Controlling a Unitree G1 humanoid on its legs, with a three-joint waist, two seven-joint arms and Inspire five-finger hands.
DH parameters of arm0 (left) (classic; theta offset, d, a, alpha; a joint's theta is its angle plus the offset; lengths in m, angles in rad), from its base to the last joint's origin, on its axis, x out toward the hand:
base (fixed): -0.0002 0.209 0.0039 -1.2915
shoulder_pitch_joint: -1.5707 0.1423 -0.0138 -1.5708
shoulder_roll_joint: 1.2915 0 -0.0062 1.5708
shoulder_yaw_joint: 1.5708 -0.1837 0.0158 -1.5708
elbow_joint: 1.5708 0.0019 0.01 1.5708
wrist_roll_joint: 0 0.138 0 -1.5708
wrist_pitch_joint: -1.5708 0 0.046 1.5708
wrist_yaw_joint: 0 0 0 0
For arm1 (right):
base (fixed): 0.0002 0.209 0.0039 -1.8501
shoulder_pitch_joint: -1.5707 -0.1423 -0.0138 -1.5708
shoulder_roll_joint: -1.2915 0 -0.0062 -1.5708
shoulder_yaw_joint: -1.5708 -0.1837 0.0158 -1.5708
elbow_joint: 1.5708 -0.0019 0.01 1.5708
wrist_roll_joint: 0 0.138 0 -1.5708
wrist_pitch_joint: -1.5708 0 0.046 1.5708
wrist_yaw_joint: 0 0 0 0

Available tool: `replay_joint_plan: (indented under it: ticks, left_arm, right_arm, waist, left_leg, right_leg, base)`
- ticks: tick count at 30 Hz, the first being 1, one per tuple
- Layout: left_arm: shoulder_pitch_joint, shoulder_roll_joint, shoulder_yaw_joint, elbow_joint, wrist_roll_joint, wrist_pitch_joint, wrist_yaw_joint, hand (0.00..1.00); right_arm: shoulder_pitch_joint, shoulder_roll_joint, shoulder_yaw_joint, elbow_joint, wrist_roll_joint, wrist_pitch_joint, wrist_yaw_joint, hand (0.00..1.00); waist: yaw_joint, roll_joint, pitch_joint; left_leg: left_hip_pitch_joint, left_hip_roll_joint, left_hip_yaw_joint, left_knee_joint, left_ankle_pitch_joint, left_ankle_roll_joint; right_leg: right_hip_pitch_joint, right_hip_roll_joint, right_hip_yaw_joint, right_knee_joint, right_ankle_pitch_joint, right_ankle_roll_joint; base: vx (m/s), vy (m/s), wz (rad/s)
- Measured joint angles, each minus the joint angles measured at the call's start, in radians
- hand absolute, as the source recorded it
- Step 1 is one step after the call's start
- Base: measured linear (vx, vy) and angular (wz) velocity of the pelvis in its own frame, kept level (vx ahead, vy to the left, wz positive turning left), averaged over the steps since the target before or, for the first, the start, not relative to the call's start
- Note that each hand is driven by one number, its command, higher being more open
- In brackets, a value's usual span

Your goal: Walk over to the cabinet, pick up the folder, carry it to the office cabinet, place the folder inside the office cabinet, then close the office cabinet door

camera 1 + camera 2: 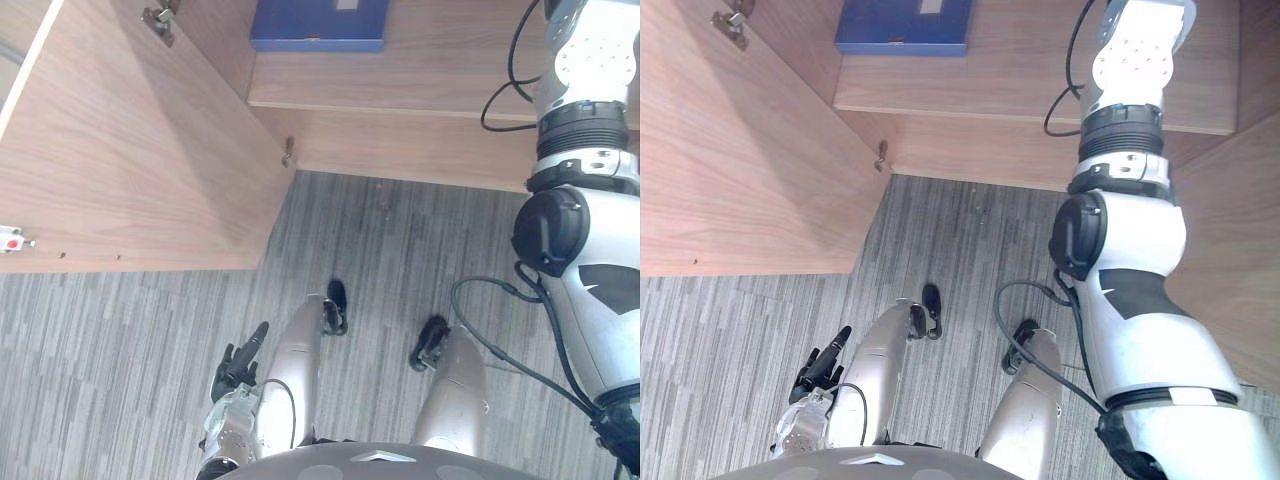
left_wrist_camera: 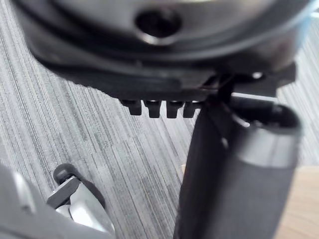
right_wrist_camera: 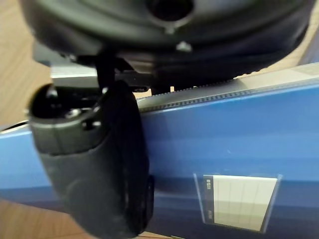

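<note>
Open cabinet door stands swung out on L and blocks that side; a hinge sticks out near its far end. Wood panel closes off R. Btw them the way in runs over the floor to the shelf. Folder takes the shelf's back L; bare wood just R of it, up to the R arm.

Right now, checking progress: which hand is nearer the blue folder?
Right. The right hand is right at the blue folder; the left hand hangs over the carpet, far off.
</note>
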Motion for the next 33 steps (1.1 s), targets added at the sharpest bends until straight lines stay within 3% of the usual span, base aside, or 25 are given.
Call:
replay_joint_plan:
  ticks: [9, 20, 29, 33]
  left_arm:
    - [-0.031, 0.0, -0.027, -0.014, -0.001, 0.0, 0.025, 1.0]
    - [-0.05, 0.003, -0.059, -0.031, 0.002, 0.001, 0.023, 1.0]
    - [-0.049, 0.004, -0.063, -0.034, 0.002, -0.001, 0.013, 1.0]
    - [-0.049, 0.004, -0.063, -0.036, 0.002, -0.001, 0.001, 1.0]
  right_arm:
    - [-0.006, -0.077, -0.074, 0.0, 0.008, -0.035, -0.025, 0.0]
    - [0.136, -0.109, -0.141, 0.03, 0.037, -0.041, -0.059, 0.0]
    - [0.137, -0.139, -0.029, 0.031, -0.159, 0.092, -0.044, 0.0]
    - [0.135, -0.163, 0.058, 0.031, -0.161, 0.116, -0.001, 0.0]
  waist:
    - [0.016, 0.012, -0.004]
    - [0.022, 0.031, -0.001]
    - [0.018, 0.035, -0.001]
    - [0.015, 0.033, 0.001]
  left_leg:
    - [-0.12, -0.034, -0.031, 0.066, 0.008, 0.0]
    - [-0.228, -0.035, -0.027, 0.184, -0.024, 0.002]
    - [-0.251, -0.034, -0.008, 0.183, -0.018, 0.011]
    - [-0.256, -0.031, -0.008, 0.185, -0.018, 0.011]
  right_leg:
    - [-0.098, -0.051, -0.013, 0.092, -0.036, 0.006]
    - [-0.212, -0.087, 0.023, 0.227, -0.075, 0.006]
    - [-0.253, -0.087, 0.047, 0.231, -0.07, 0.012]
    - [-0.258, -0.084, 0.048, 0.23, -0.07, 0.012]
  base:
    - [0.0, 0.026, 0.19]
    - [-0.05, 0.065, 0.04]
    - [-0.01, 0.065, -0.03]
    - [0.0, 0.075, -0.02]
